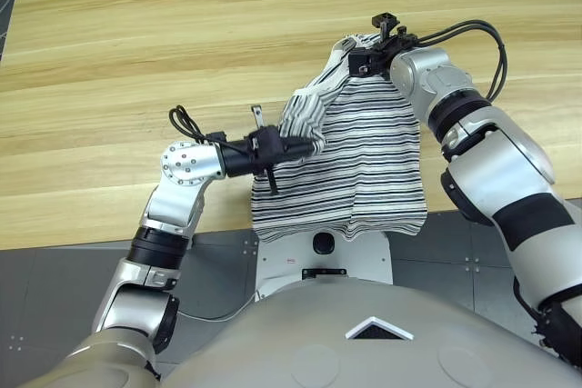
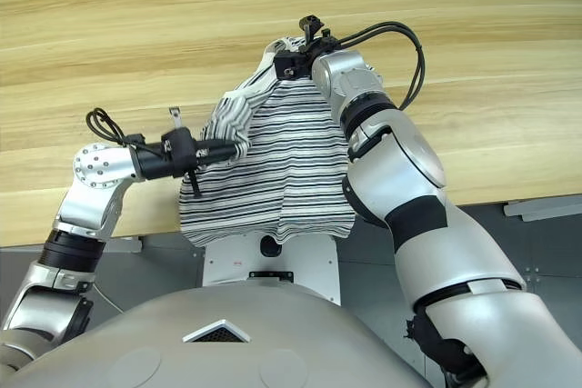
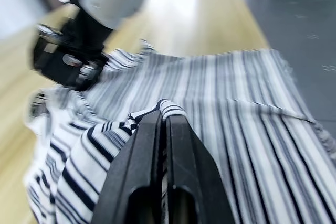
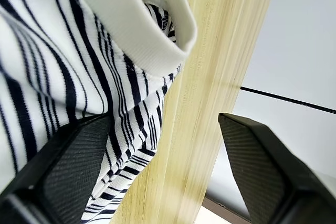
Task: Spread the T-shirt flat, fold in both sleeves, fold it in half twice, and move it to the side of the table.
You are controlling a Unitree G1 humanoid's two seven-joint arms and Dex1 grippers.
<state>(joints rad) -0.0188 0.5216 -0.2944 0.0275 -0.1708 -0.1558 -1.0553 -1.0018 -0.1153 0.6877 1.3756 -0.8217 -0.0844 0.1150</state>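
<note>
The black-and-white striped T-shirt (image 1: pixel 373 161) lies on the wooden table (image 1: pixel 136 61), its lower hem hanging over the near edge. My left gripper (image 1: pixel 312 145) is at the shirt's left side, shut on a bunched fold of striped cloth (image 3: pixel 163 109) that is lifted slightly. My right gripper (image 1: pixel 356 52) is at the far end of the shirt by the white collar (image 4: pixel 152 19). Its fingers (image 4: pixel 73 177) stand wide open, with striped cloth resting against one of them and bare wood between them.
Bare wood stretches far, left and right of the shirt. The table's near edge (image 1: pixel 91 229) runs just in front of my arms, with grey floor (image 1: pixel 55 297) below. Black cables (image 1: pixel 473 34) loop off my right forearm.
</note>
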